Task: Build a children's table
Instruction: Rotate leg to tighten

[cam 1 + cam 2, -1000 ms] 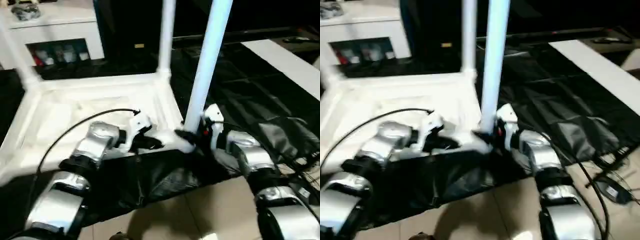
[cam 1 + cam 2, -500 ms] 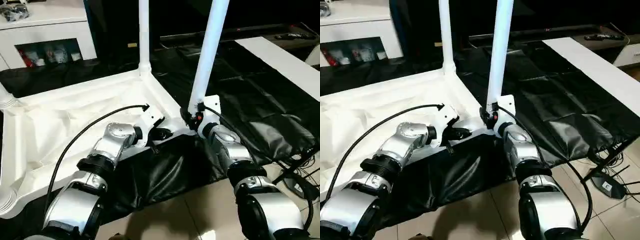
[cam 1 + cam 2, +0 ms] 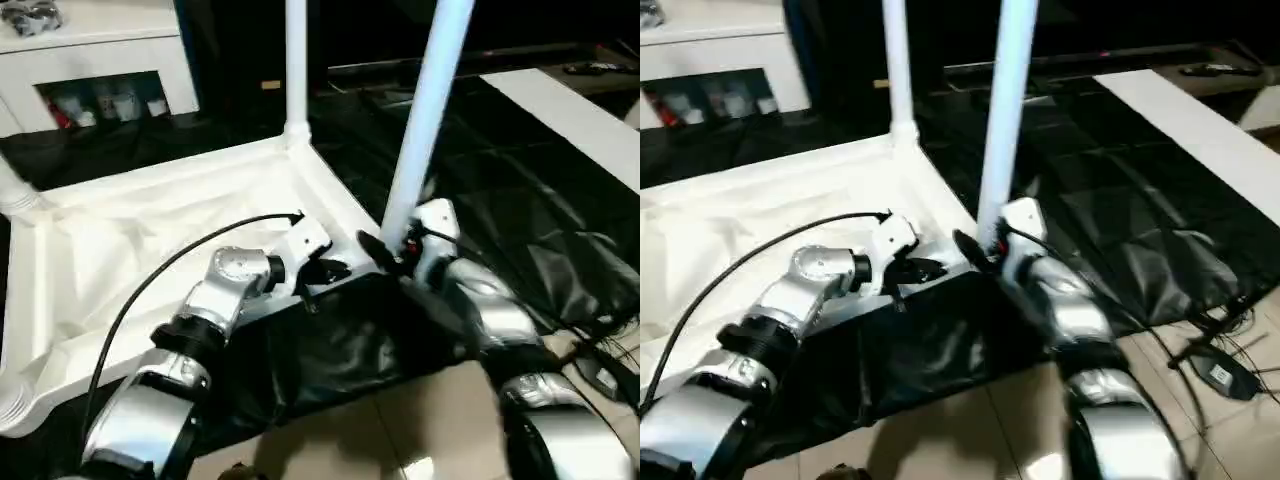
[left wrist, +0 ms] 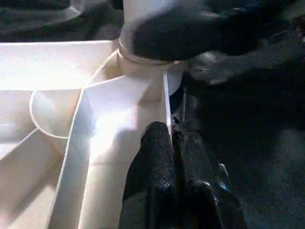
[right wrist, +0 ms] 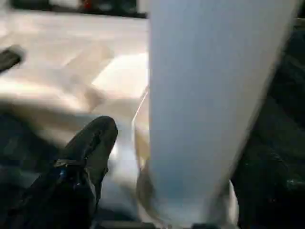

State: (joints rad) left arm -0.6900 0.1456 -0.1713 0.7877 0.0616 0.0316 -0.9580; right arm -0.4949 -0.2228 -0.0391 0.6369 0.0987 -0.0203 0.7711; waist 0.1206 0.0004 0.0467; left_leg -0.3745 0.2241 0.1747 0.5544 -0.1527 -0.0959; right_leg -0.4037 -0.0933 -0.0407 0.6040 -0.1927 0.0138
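The left gripper point(image 4: 169, 143) pinches the table rim point(image 3: 345, 215); right gripper point(image 3: 385, 255) gapes around the leg point(image 3: 420, 130); unseated, it could topple.

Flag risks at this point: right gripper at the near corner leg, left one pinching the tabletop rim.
1. The long white tube leg stands tall in its near-corner socket beside the right gripper; a bump there could tilt or unseat it.
2. The left gripper is shut on the thin rim of the upside-down white plastic tabletop; that narrow pinch could slip.
3. The black cable looping over the left forearm could snag the rim.
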